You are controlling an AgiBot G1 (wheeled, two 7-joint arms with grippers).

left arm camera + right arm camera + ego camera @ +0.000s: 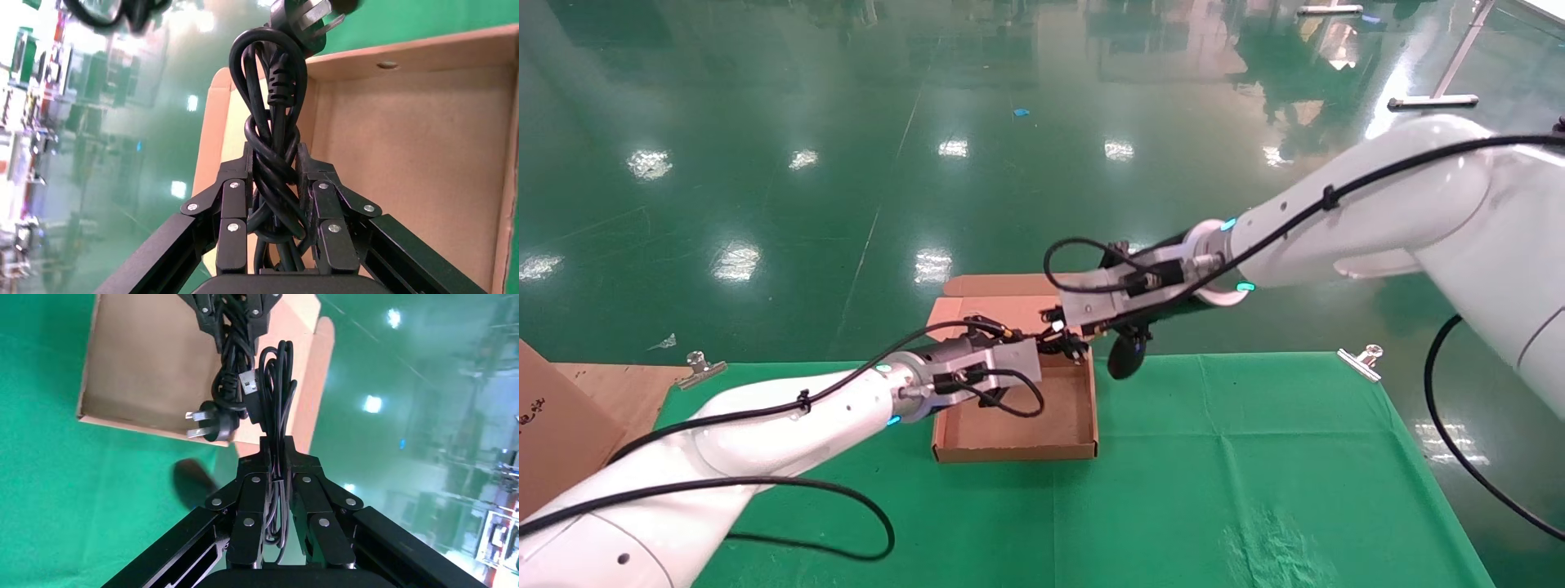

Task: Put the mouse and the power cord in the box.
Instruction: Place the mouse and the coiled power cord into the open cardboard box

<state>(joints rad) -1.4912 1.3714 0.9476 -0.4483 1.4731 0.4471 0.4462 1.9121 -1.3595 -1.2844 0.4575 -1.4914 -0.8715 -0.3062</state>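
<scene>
Nearest the wrist lens, the black, pin-jointed fingers of the left gripper (273,177) are being kept clenched on the power cord (269,92), which is being held as a knotted bundle above the open box (416,141). Its three-pin plug (211,425) is being left to dangle at the free end, over the box's edge.

The right gripper (276,459) is being held just beside the box's far right corner, its fingers clamped on a coil of thin mouse cable (275,380). The mouse (1125,357) is being carried by that cable alone: it appears to be hanging just outside the box's right wall, over the green cloth of the bench (1254,457). Whether it is touching the cloth cannot be told.

The cord is judged to be light, rubbery and springy; gripped at the knot, as it is here, the loops are being kept together, whereas a hold on the plug would likely let them spill. The mouse is judged smooth, rounded and slippery, so its shell is a poor place to pinch. A hold on the cable is surer, though the mouse is likely to swing and may catch the box wall.

The box is being seen as shallow, matte brown cardboard, with its lid flap (997,286) folded back on the far side.
</scene>
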